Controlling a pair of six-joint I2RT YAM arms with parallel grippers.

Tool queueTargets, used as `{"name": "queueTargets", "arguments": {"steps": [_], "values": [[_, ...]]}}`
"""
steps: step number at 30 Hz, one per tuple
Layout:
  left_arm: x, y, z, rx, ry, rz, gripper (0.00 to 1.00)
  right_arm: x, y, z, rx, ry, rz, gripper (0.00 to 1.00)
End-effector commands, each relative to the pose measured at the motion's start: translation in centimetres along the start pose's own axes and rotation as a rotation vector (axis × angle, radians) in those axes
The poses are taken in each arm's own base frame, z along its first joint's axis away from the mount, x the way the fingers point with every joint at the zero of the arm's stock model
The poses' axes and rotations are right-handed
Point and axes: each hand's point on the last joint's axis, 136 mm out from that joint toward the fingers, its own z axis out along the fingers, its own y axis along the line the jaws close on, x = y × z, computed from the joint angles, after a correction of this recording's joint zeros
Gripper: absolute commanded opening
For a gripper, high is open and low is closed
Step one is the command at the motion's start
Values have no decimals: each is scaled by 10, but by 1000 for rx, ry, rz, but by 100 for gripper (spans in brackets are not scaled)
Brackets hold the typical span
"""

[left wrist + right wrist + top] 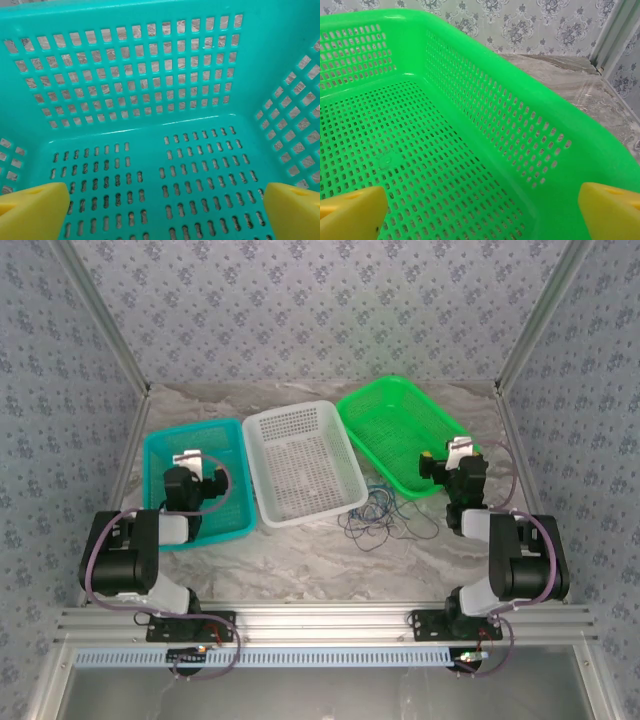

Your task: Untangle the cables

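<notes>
Left gripper [165, 215]: jaws wide, empty, inside teal perforated plastic basket [280, 30]. Thin dark, blue and white cables [378, 512] tangled on table [300, 560], near white mesh basket [290, 410]. Right gripper [480, 215]: wide, empty, over green basket [590, 150]. Looks unstarted; next, reach the tangle.

teal basket [236, 502] | white basket [300, 460] | green basket [395, 430] | cables [378, 512] dark, blue | table [300, 562] grey (marbled) | wallpaper [320, 310] floral

On grey marbled table [300, 565], side by side: teal perforated plastic basket [152, 465] at left, white perforated plastic basket [305, 465] in middle, green perforated plastic basket [395, 415] at right. Just before white and green ones, thin tangled cables [378, 512].
</notes>
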Motion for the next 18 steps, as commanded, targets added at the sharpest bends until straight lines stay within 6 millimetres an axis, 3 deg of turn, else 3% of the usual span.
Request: {"name": "queueTargets", "arguments": {"steps": [1, 18], "values": [[-10, 2, 3, -3, -22, -9, 100, 32, 6, 0, -34, 122, 37, 100], [-9, 2, 4, 6, -19, -18, 99, 32, 5, 0, -44, 123, 49, 100]]}}
